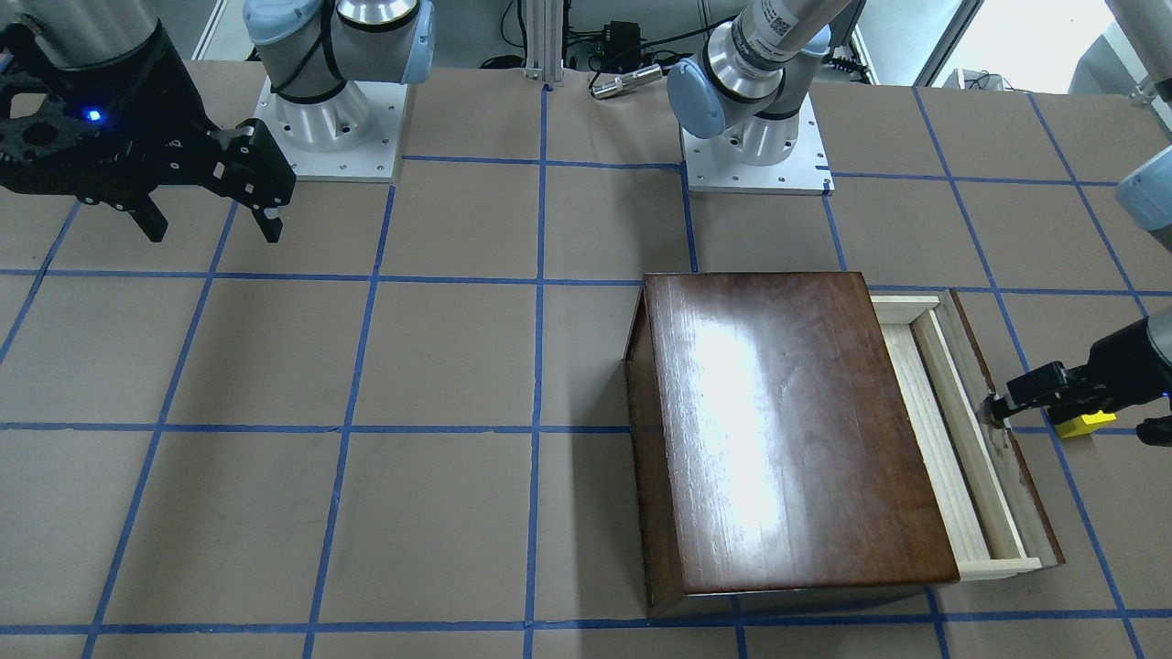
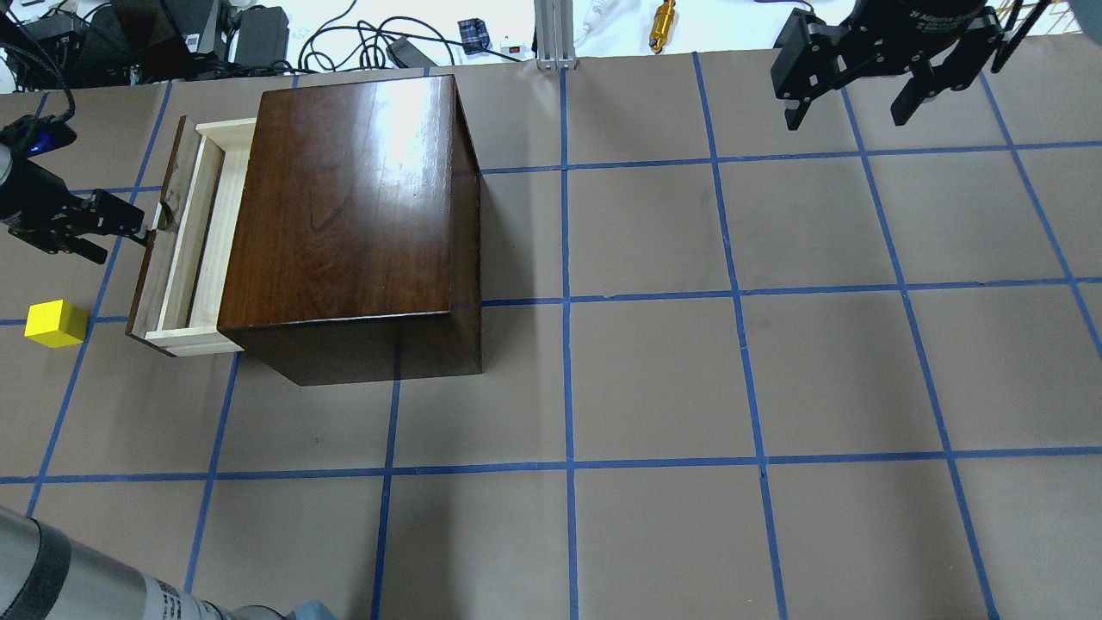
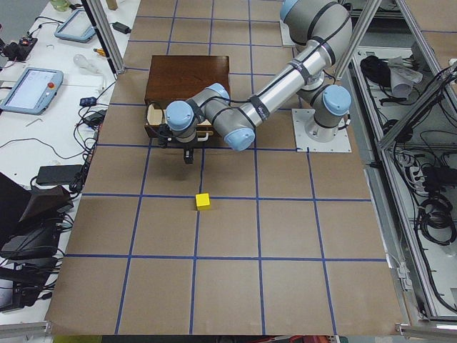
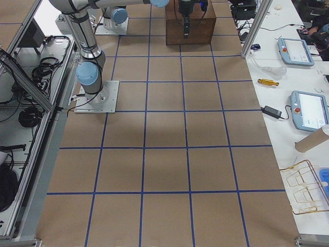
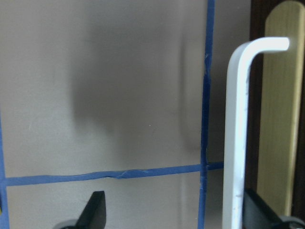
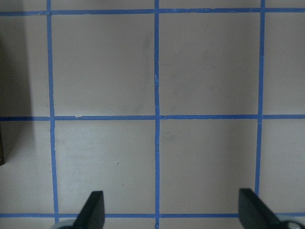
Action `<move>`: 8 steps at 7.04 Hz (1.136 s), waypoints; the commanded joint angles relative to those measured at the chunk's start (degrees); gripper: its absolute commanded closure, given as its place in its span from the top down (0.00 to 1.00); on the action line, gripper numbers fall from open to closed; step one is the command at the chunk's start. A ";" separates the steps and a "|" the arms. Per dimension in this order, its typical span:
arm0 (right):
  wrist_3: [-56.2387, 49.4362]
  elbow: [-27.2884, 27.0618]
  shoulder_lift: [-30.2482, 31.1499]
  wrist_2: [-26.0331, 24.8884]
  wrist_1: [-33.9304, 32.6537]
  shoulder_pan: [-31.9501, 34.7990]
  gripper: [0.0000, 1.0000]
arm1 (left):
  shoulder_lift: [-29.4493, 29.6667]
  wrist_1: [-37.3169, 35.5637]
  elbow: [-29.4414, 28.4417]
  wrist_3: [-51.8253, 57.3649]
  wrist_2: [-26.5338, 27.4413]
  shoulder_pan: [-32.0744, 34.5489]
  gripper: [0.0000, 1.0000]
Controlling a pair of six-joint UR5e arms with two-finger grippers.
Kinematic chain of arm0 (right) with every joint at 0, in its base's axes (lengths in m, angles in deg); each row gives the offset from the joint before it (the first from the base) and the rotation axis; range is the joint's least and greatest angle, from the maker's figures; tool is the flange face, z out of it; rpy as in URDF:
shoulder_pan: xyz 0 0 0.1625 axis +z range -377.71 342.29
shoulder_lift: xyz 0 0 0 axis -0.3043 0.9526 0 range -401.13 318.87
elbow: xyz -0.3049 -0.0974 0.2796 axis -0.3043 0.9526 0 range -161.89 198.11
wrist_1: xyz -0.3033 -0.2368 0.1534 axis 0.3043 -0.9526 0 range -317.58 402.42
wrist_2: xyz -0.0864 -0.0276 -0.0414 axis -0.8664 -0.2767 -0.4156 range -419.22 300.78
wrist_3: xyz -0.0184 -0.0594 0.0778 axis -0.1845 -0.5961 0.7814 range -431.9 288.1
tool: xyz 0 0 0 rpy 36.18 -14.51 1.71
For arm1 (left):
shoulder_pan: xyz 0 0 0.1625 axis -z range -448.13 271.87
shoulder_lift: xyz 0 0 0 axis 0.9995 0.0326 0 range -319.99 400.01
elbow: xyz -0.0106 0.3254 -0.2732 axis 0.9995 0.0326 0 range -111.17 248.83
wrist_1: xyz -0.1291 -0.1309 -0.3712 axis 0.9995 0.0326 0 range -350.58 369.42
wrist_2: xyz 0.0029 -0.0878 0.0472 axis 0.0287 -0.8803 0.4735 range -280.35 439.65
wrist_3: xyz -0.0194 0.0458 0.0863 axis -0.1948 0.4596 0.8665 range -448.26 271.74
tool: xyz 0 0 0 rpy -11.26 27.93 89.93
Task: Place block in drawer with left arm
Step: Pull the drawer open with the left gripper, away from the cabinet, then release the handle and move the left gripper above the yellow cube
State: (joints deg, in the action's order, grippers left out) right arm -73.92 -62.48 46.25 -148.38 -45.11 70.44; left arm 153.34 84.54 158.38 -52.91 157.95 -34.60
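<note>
The yellow block (image 2: pixel 56 324) lies on the table left of the drawer, apart from it; it also shows in the front view (image 1: pixel 1085 424) and the left side view (image 3: pixel 203 201). The drawer (image 2: pixel 185 250) is pulled partly out of the dark brown box (image 2: pixel 344 207), and its pale-wood inside (image 1: pixel 943 430) is bare. My left gripper (image 2: pixel 116 234) is open at the drawer's front panel. In its wrist view the white handle (image 5: pixel 236 143) stands between the fingers, close to the right finger (image 5: pixel 257 212). My right gripper (image 2: pixel 857 103) is open and empty, high over the far right of the table.
The box (image 1: pixel 787 430) fills the left-middle of the table. Cables, power bricks and a gold-coloured tool (image 2: pixel 663 15) lie beyond the far edge. The arm bases (image 1: pixel 330 128) (image 1: pixel 755 146) stand at the robot's side. The right wrist view shows bare taped table (image 6: pixel 157 119).
</note>
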 commanded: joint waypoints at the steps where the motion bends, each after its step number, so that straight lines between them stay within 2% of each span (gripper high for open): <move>1: 0.00 0.00 0.07 0.04 0.00 -0.09 1.00 | 0.23 -0.06 -0.17 0.24 0.01 -0.27 1.00; 4: 0.00 0.00 -0.01 0.04 0.00 0.00 1.00 | 0.31 -0.41 -0.17 2.00 0.01 -0.27 1.00; 6: 0.00 0.00 -0.01 0.04 0.00 0.00 1.00 | 0.14 0.46 -3.05 1.74 0.01 -0.27 1.00; 8: 0.00 0.00 0.07 0.04 0.00 0.00 1.00 | -1.09 6.08 -6.39 1.74 0.01 -0.27 1.00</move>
State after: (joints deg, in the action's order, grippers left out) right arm -73.92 -62.48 46.26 -148.35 -45.12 70.43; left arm 152.74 88.08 153.94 -51.15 157.96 -34.83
